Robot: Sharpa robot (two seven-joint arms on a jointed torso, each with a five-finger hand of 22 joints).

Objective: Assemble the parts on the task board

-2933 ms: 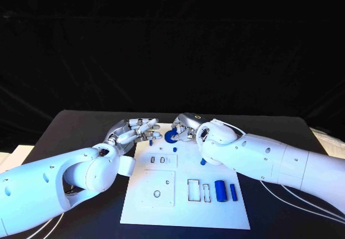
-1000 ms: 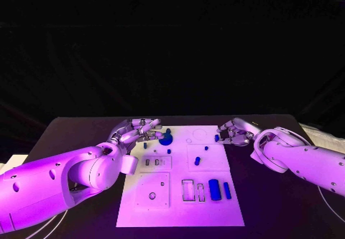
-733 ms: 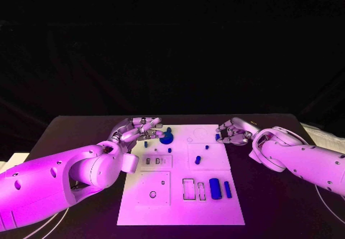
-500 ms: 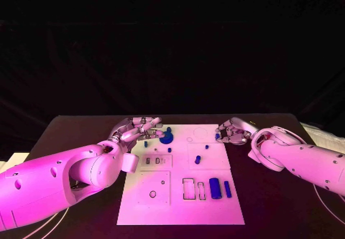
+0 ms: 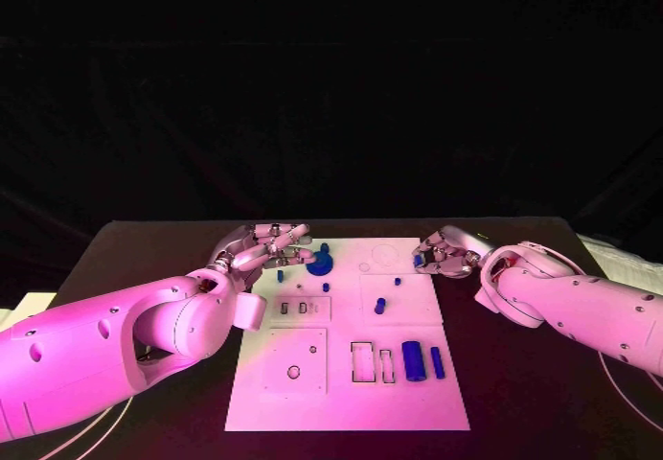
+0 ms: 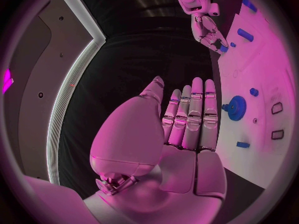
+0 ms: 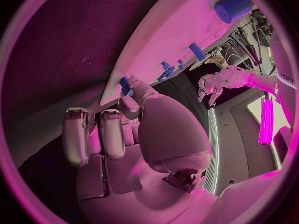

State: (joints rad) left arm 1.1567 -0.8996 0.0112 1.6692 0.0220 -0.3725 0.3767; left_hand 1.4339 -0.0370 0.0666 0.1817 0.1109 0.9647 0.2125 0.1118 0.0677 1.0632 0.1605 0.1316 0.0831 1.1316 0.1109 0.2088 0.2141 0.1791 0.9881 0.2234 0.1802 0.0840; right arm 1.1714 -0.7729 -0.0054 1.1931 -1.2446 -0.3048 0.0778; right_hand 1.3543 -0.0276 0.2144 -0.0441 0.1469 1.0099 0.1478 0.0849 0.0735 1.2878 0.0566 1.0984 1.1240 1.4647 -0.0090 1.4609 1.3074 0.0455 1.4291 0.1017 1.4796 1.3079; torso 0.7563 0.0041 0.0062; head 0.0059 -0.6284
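Pinching small blue part [image 5: 419,261] in right hand [image 5: 445,254] at task board [image 5: 346,402] far right edge; left hand [image 5: 265,251] open, empty, beside blue gear [image 5: 321,266]. Advice: keep part upright, align over socket, press slowly.

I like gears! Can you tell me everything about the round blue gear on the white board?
The blue gear is a small round wheel with tiny teeth round its rim and a raised hub in the middle, clearest in the left wrist view. It looks like plastic. It lies flat at the far end of the white board, near its left edge. The left hand hovers close beside it; whether a fingertip touches it cannot be told.
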